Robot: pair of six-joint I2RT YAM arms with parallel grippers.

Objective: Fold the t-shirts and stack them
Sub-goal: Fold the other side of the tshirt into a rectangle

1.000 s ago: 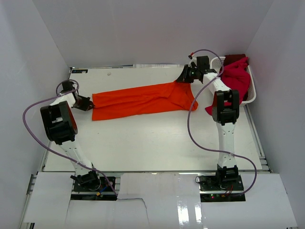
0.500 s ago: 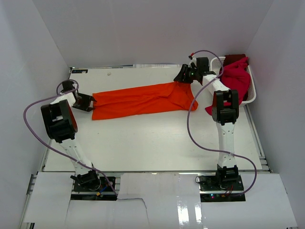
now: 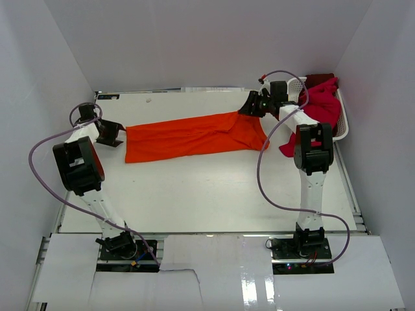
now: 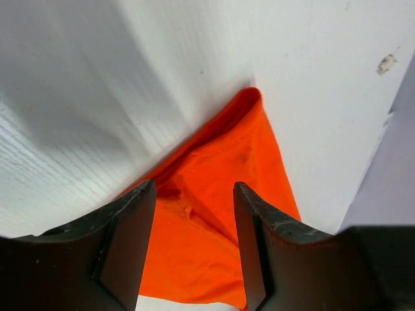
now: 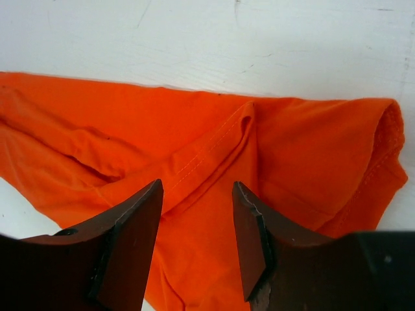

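The orange shirt (image 3: 194, 136) lay on the desk (image 3: 194, 194), long axis running left to right. The left gripper (image 3: 118, 134) stood at the shirt's left end and the right gripper (image 3: 246, 110) at its right end. Both were spread and held nothing.

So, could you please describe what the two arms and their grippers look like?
The left arm and right arm are white links with bulky black joint housings. A thin purple cable loops alongside each. The left gripper and right gripper each have two dark, flat, tapered fingers.
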